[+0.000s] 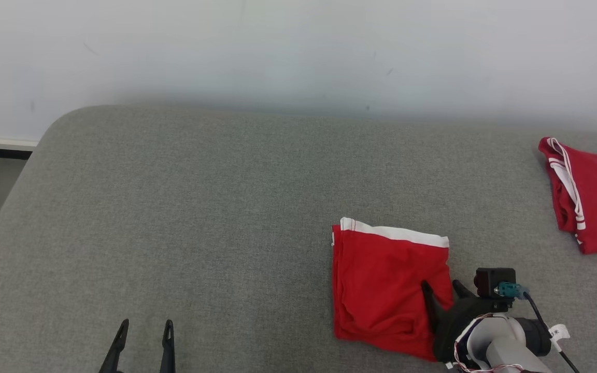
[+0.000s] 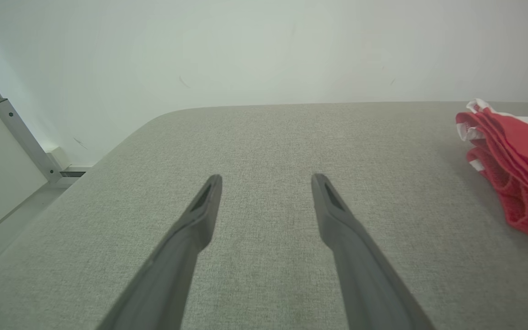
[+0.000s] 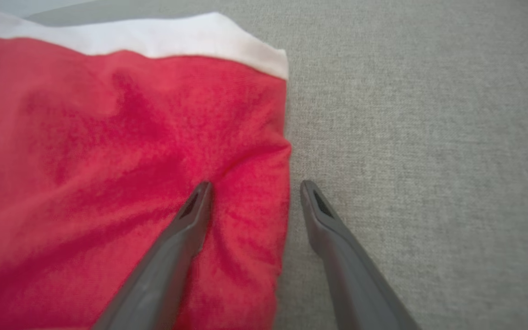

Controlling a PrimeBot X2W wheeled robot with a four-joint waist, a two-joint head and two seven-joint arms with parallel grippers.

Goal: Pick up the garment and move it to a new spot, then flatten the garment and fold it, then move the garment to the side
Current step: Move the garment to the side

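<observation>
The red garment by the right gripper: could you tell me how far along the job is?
Folding looks done: the red garment lies as a rectangle on the grey surface. In hand: the open right gripper straddles its right edge. Remaining: gripping and moving it aside.

We see a grey bed (image 1: 200, 207); on it lie a folded red garment (image 1: 381, 285) and, well apart, a second garment (image 1: 596, 202).

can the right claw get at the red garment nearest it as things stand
Probably yes: the right claw is open and straddles the red garment's right edge, one finger over cloth, the other over the bare grey surface.
</observation>
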